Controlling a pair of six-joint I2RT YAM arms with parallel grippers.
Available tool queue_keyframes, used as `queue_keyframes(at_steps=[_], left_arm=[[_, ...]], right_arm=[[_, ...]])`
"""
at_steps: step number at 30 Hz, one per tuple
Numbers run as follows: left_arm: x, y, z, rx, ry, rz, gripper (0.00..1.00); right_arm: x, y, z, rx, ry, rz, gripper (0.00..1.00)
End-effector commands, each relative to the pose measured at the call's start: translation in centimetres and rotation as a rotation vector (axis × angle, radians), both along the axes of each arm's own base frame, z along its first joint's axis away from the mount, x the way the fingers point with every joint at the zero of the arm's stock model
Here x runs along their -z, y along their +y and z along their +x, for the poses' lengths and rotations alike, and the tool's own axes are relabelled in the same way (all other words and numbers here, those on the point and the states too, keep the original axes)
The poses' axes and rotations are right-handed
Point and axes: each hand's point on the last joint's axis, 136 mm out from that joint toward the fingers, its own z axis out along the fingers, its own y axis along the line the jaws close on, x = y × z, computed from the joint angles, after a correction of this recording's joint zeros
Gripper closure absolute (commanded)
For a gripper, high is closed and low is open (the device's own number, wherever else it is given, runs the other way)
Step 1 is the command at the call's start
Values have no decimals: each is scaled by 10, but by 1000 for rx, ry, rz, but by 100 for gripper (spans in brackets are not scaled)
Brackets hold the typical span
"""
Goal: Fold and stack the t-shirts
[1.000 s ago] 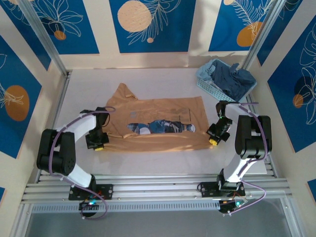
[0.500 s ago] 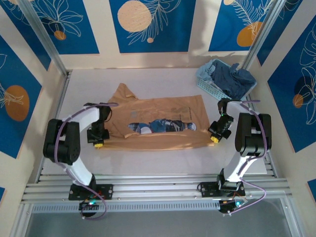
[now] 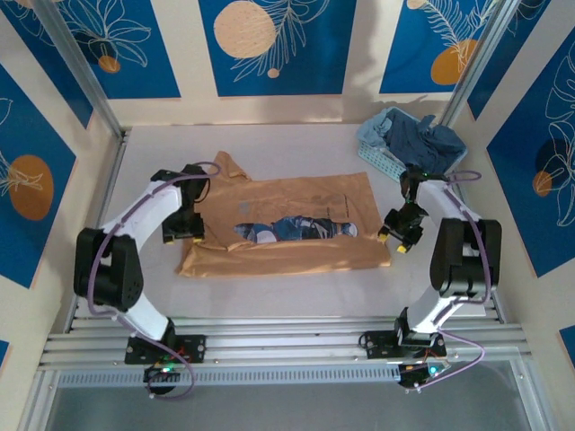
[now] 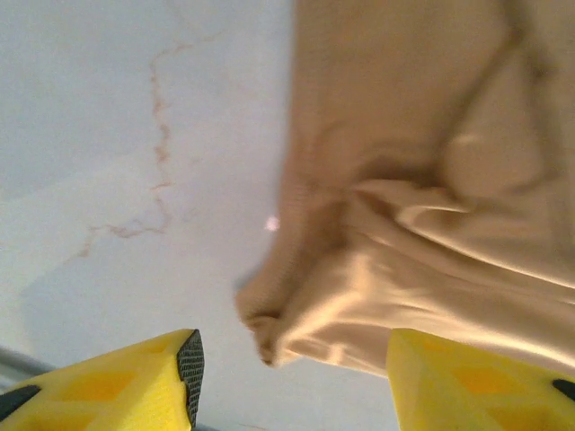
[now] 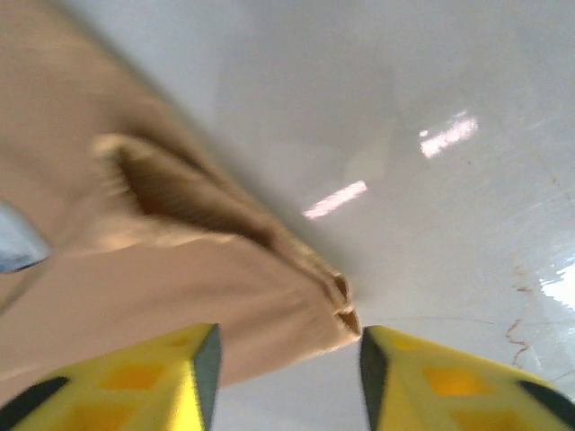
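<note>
Your left gripper (image 3: 178,233) and right gripper (image 3: 395,238) sit at the 2 ends of the tan shirt (image 3: 287,258), jaws apart, gripping nothing (its near flap lies folded, so nothing needs holding).

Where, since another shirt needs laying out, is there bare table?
Far strip of table between the tan t-shirt and back wall, left of the basket; near strip before the rails. Crowded: basket corner and shirt ends, by the left fingers and right fingers.

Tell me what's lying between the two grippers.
The tan-orange t-shirt lies flat on the table between the left gripper and the right gripper, both open at its side edges. The top external view shows it.
</note>
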Motion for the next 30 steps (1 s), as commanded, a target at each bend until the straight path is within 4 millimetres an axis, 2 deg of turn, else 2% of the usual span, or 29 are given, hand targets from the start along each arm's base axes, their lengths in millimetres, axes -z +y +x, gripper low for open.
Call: queue_keyframes(at_steps=[1, 2, 4, 6, 9, 11, 17, 20, 23, 27, 30], left_arm=[[-5, -45, -5, -131, -24, -213, 43], [-2, -60, -2, -167, -36, -285, 44], [6, -86, 5, -275, -47, -418, 43], [16, -104, 9, -369, -47, -502, 43], [33, -114, 8, -466, -19, -524, 42], [42, -118, 9, -502, -6, -535, 42], [58, -129, 11, -548, 22, -559, 46], [63, -128, 11, -539, 29, -533, 53], [65, -126, 13, -531, 22, -512, 70], [57, -122, 21, -480, 0, -475, 98], [51, -123, 27, -413, -8, -445, 100]], right_arm=[[-37, 24, 9, -61, -108, 52, 45], [-42, 32, 12, -81, -133, 75, 44], [-54, 63, 22, -158, -216, 187, 43], [-64, 96, 28, -238, -268, 307, 42], [-72, 129, 29, -324, -298, 403, 43], [-74, 141, 29, -342, -309, 434, 43], [-72, 150, 23, -341, -295, 459, 44], [-71, 149, 22, -341, -292, 457, 45], [-71, 149, 22, -338, -288, 457, 48], [-72, 149, 22, -334, -291, 457, 52], [-72, 148, 22, -331, -288, 456, 54]])
